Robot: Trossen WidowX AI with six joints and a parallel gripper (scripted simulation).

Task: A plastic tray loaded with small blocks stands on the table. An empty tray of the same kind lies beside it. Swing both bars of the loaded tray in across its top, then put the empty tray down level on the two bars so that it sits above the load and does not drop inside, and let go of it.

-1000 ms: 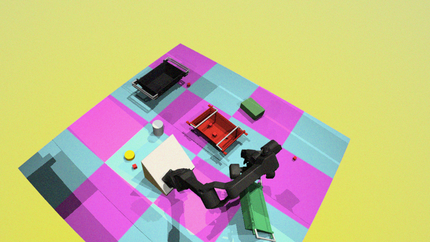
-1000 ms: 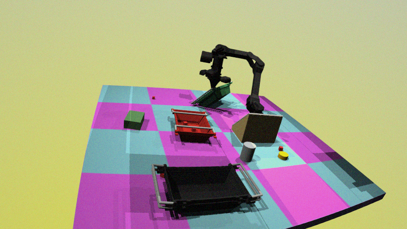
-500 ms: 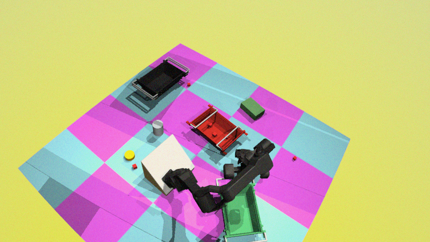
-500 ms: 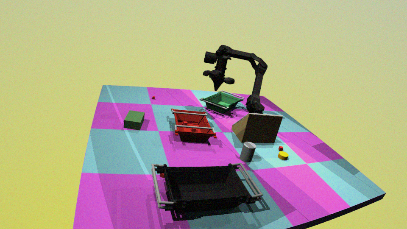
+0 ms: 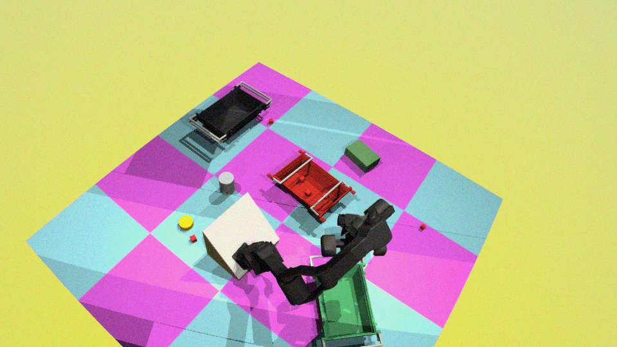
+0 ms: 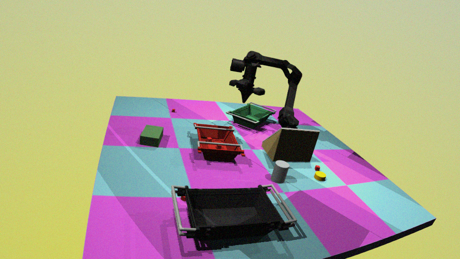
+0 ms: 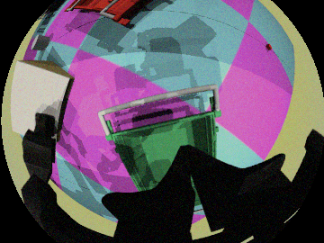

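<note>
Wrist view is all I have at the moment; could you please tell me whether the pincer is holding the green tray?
Observer: No. In the exterior view the pincer hangs shut and empty above the green tray, which sits flat on the table.
Operator: Thank you. Can you see any blocks inside the red tray?
Observer: Yes. The top view shows small red blocks lying in the red tray, beneath the two bars that cross its top.
</note>
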